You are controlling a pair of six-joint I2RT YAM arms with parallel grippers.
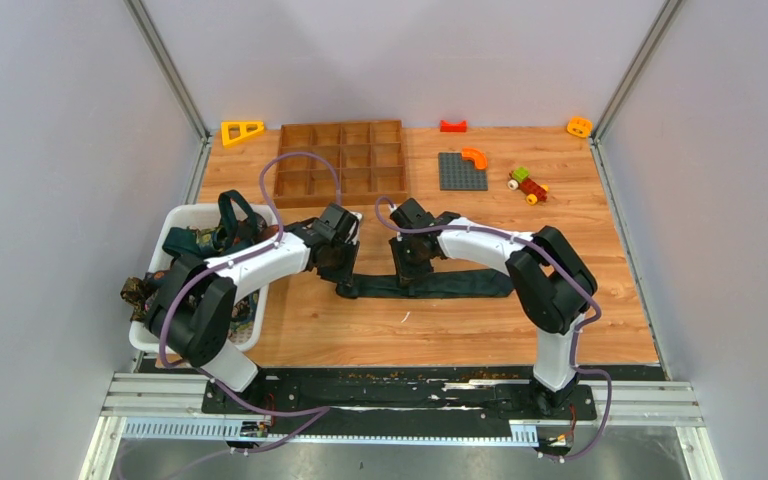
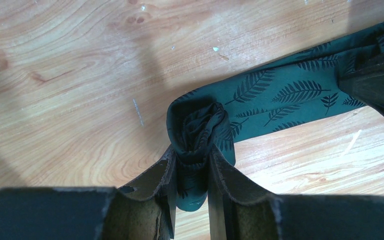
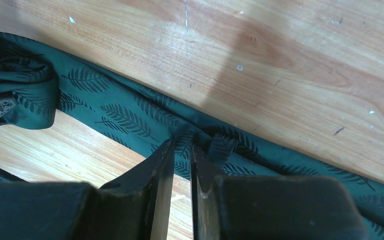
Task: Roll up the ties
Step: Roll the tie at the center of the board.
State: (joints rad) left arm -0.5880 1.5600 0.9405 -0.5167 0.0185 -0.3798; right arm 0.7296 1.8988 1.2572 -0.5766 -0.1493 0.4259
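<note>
A dark green tie (image 1: 440, 284) with a leaf print lies flat across the wooden table. Its left end is wound into a small roll (image 2: 200, 125). My left gripper (image 2: 192, 162) is shut on that roll, which sticks out beyond the fingertips; in the top view the left gripper (image 1: 338, 262) sits at the tie's left end. My right gripper (image 3: 182, 146) is a short way along the flat strip (image 3: 130, 117), its narrow jaws slightly open over the fabric; in the top view the right gripper (image 1: 410, 266) is over the tie's middle. More ties (image 1: 210, 238) lie in a basket.
A white basket (image 1: 175, 222) stands at the left, with a brown patterned tie (image 1: 138, 290) over its edge. A wooden compartment tray (image 1: 340, 160) is behind the arms. A grey baseplate (image 1: 461, 170), a toy car (image 1: 528, 185) and a yellow triangle (image 1: 242, 131) lie at the back.
</note>
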